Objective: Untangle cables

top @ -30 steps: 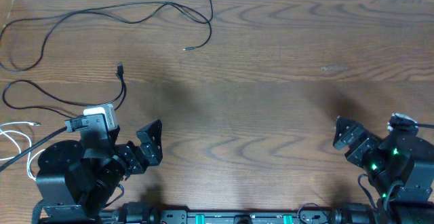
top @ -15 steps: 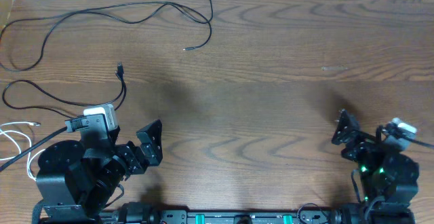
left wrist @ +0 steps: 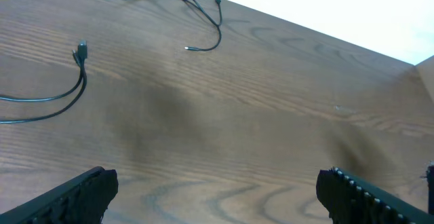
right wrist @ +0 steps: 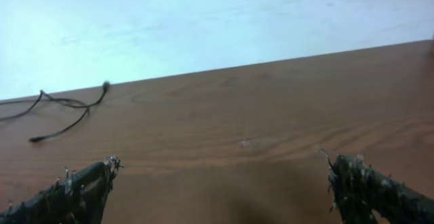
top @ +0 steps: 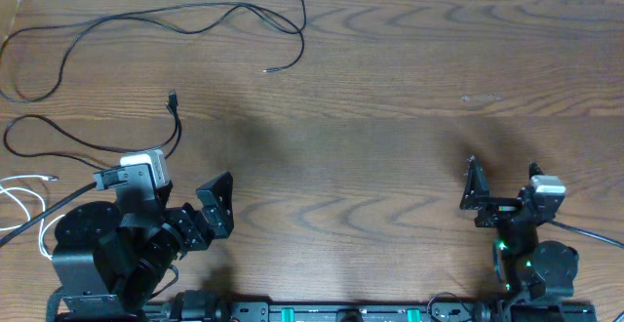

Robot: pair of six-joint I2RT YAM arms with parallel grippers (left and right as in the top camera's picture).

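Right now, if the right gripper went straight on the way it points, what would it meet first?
The right gripper, open, faces bare brown wooden table; nothing lies in line before the white wall, it seems. The thin long black cable sits off left.

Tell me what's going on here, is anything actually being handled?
Nothing is being held at this moment. The left gripper and right gripper both sit near the front edge of the table, jaws open and empty. The three cables lie on the left side: the long black cable at the back, the second black cable in front of it, and the white cable at the left edge. From overhead, none appears to cross another.
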